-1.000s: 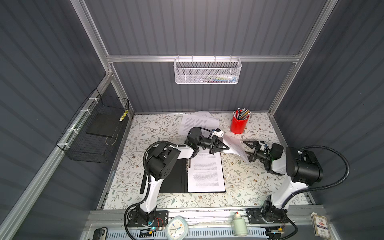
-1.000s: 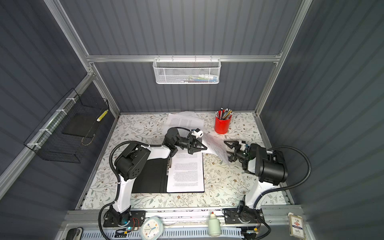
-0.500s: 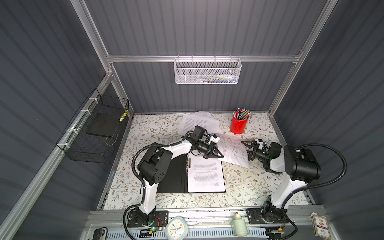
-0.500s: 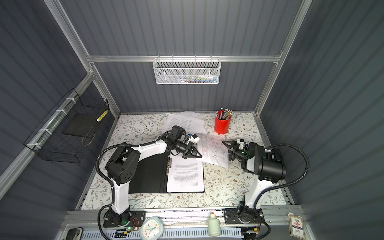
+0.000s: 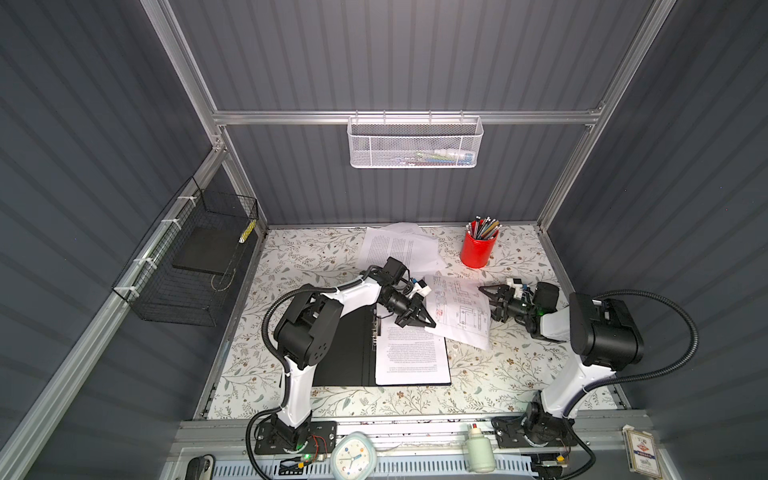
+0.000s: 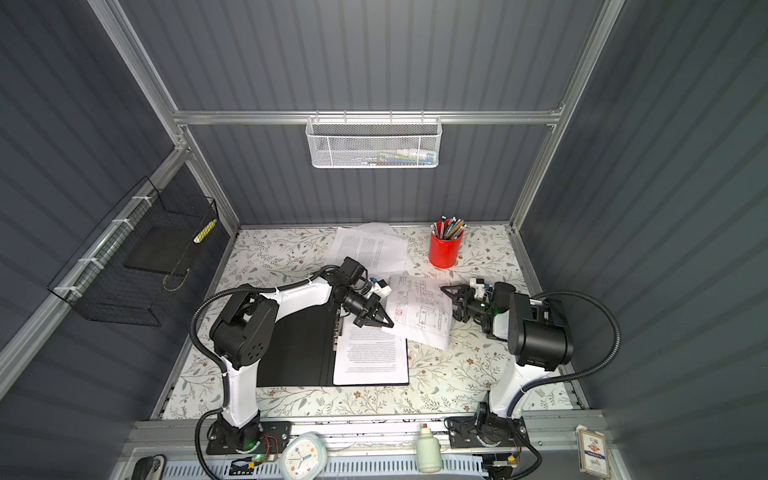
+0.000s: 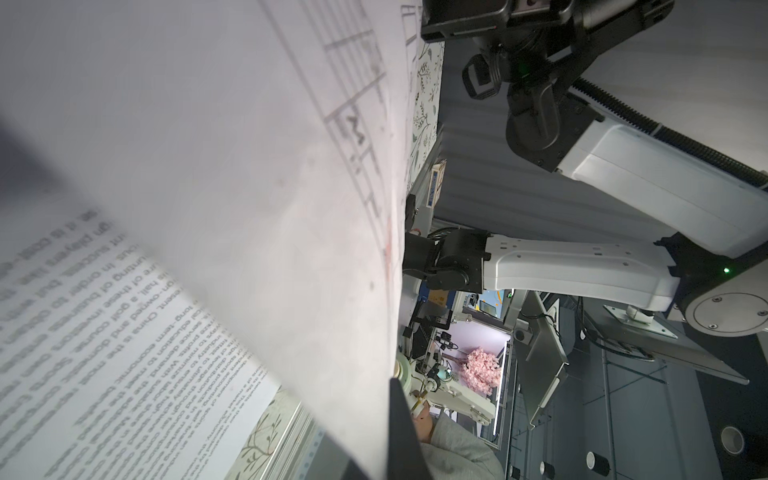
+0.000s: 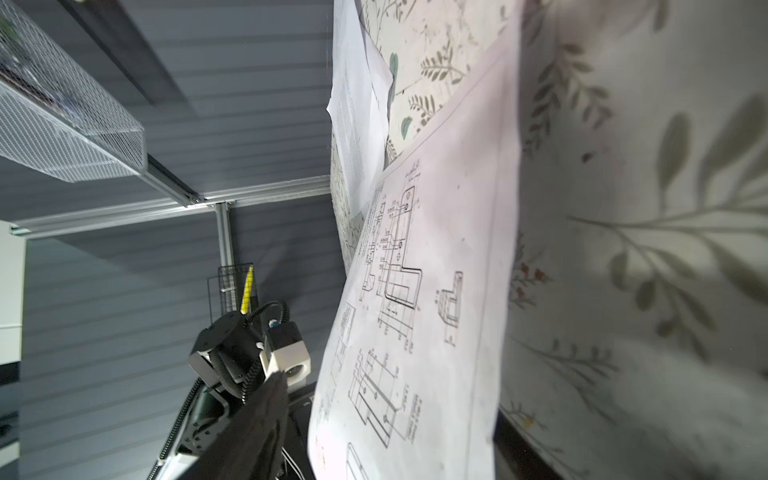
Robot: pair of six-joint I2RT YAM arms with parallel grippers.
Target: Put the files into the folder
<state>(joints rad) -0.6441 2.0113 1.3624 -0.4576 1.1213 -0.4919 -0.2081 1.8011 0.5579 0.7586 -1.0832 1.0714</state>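
Observation:
The folder [image 5: 345,353] lies open on the table, black inside up, with a text sheet [image 5: 411,353] on its right half. My left gripper [image 5: 422,322] is shut on the left edge of a diagram sheet [image 5: 457,311], holding it raised over the folder's top right corner. My right gripper [image 5: 489,301] is at that sheet's right edge, jaws apart with the paper between them; in the right wrist view the diagram sheet [image 8: 436,291] runs between both fingers. More files [image 5: 399,249] lie in a loose pile at the back. Both top views show the folder [image 6: 299,349] the same way.
A red pen cup [image 5: 478,249] stands at the back right, close to the diagram sheet. A black wire basket [image 5: 199,257] hangs on the left wall and a white mesh basket [image 5: 415,143] on the back wall. A clock [image 5: 353,457] and a bottle [image 5: 478,451] sit on the front rail.
My left gripper has drawn the diagram sheet forward and down over the folder. My right gripper has come in to the sheet's right edge and its jaws have narrowed.

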